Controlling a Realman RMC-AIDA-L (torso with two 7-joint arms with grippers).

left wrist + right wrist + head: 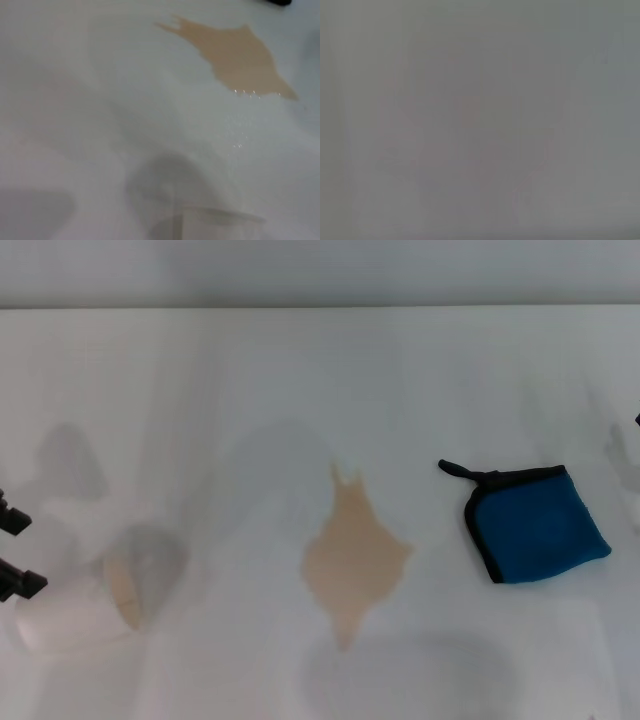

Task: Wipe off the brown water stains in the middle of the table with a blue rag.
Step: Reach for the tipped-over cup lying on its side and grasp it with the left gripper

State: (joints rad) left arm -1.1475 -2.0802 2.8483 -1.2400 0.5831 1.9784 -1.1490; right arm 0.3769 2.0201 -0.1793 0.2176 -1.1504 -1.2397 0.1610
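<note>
Nearest the robot, toward its left, a translucent white plastic cup lies on its side on the large, smooth white counter, its mouth turned toward the middle and a tan smear showing inside the rim. Just beside it, at the left edge of the head view, sit the two black fingers of the left tool, spread apart with nothing between them. Out in the middle lies the pale tan, thin liquid stain, an irregular diamond with pointed ends; the left wrist view shows it too, with small droplets at its edge. To the stain's right, well apart from it, rests the folded deep-blue cloth rag, roughly square, black-edged, with a short black loop at its far left corner. Only a dark sliver of the right arm shows at the right edge; whether the right tool is open, I cannot tell.
</note>
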